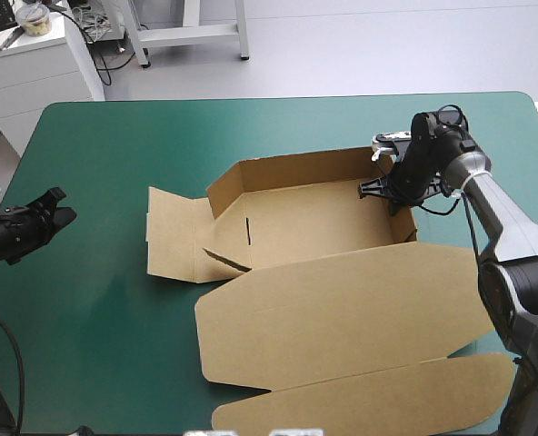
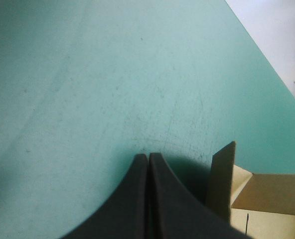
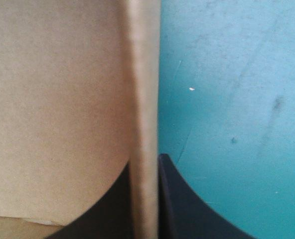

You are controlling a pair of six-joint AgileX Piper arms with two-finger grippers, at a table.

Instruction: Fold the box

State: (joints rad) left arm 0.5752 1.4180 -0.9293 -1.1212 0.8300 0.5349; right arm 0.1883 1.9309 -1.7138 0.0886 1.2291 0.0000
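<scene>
As the right end effector (image 1: 387, 189) clamps the right wall of the brown box (image 1: 323, 227) at the desk's (image 1: 160, 127) centre, seemingly to steady it, the left end effector (image 1: 62, 207) rests closed and empty near the left edge.

Light fell bright and even from above onto the table (image 1: 114, 145), leaving a faint pale sheen on its teal-green cover between the left hand (image 1: 63, 207) and the box (image 1: 342, 300). The raised walls threw only soft shadows into the tray. A dark, rounded shadow lay just ahead of the left hand's tip, and the cover brightened farther ahead. The board pinched in the right hand (image 3: 145, 169) was flatly lit, without glare.
</scene>
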